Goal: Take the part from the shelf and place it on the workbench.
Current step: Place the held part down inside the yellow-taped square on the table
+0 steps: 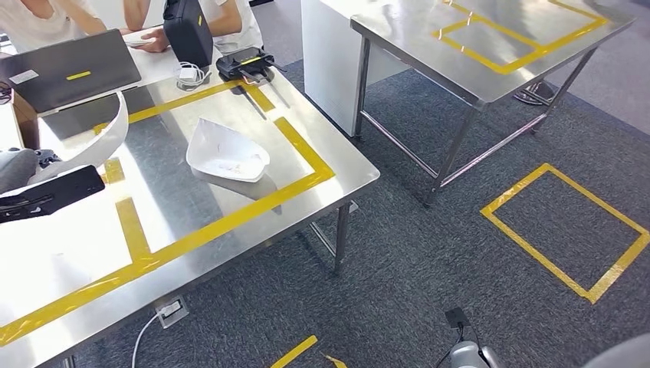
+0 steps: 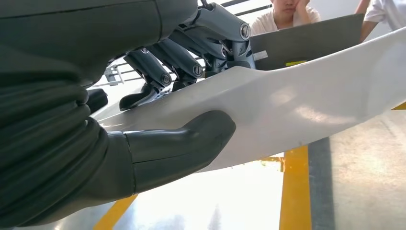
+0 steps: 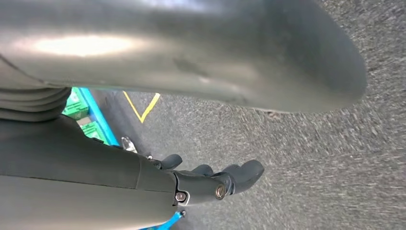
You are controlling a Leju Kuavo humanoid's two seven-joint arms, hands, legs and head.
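Steel counter (image 1: 230, 222), yellow-taped. Left hand (image 2: 158, 143) pinching white curved part (image 2: 297, 105): probably light, stiff, slick; best held at edge. Right hand (image 3: 210, 179) empty, loosely spread.

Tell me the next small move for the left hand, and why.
Probably lower the part onto the table inside the yellow tape, then let go. The left hand holds the part above the steel, beside the one lying there, with bare surface under it.
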